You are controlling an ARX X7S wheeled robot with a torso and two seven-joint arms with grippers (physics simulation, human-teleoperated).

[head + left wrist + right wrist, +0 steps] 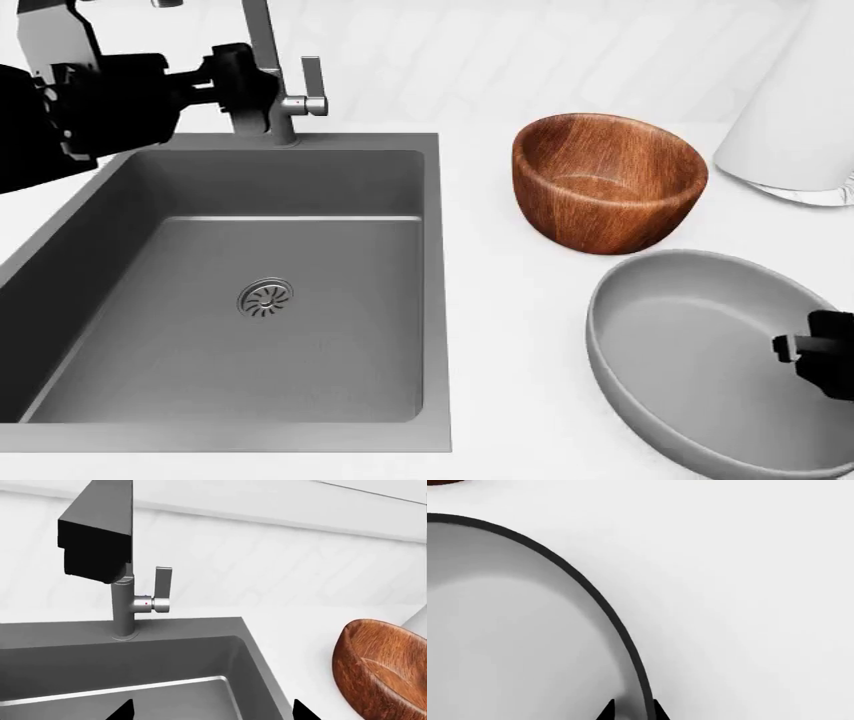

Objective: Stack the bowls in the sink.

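The dark grey sink [80,255] takes up the left of the head view, with nothing in it but its round drain [266,298]. On the white counter to its right stands the reddish-brown wooden bowl [607,180], also seen in the left wrist view [380,670]. In front of it is the plain grey bowl [694,350]. My right gripper [809,352] is shut on that bowl's right rim [594,595], one finger inside and one outside [632,712]. My left gripper [234,75] hangs open over the sink's back edge beside the faucet, holding nothing [213,711].
The tall steel faucet [267,70] with its side lever [162,592] rises at the sink's back rim, right by my left gripper. A white cylindrical roll [794,110] stands at the back right of the counter [501,300].
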